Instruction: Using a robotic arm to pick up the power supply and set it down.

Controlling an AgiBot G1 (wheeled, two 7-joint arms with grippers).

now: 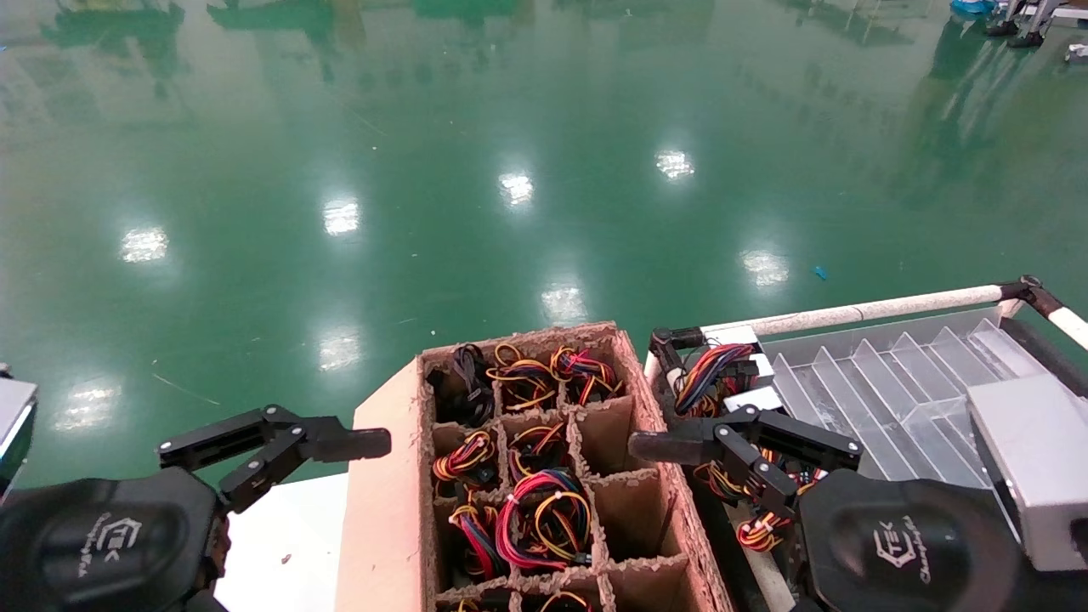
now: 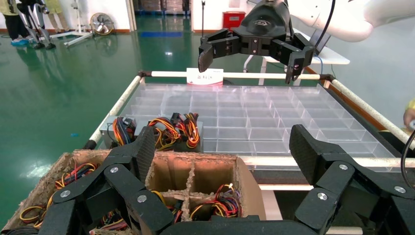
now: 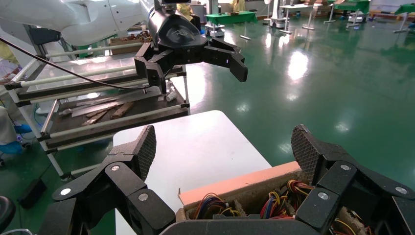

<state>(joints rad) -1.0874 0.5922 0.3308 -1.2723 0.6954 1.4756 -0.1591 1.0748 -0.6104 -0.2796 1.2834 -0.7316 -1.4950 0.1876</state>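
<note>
Nearest, on either side of the cardboard box [image 1: 382, 510]: left gripper [image 1: 340, 455] just off its left wall, above the white table [image 1: 280, 544]; right gripper [image 1: 680, 450] at its right wall, tip reaching over the rim. Both spread wide and pinching nothing, as seen from each wrist too [image 2: 225, 156] [image 3: 225, 147].

Inside the box: a grid of cells. Looped wire bundles [image 1: 540, 510] fill the middle and left columns. Right-hand cells look empty, except the far one, which holds wires. No metal casings visible there, so cannot tell how anything under the loops sits.

Just right of the box, past its far right corner: one of two power supplies [image 1: 750, 398], silver body showing under red, orange and yellow wires. Lies on the far-left corner of the clear divided tray [image 1: 892, 382], apparently with its long side along the tray edge facing the box [image 2: 110, 134]. Ahead of the right gripper and only slightly to its right. Well apart from the left gripper, with the whole box between. Probably a right-arm job, then: forward reach, jaws across the short width, clear of the wires. More loose wires [image 1: 756, 523] directly beneath that gripper; a snag risk.

Beyond the tray: white tube rail [image 1: 875, 308] along its far edge. Past the box in every direction: glossy green floor [image 1: 510, 170] with lamp reflections, open hall, a fan [image 2: 102, 23] far off.
</note>
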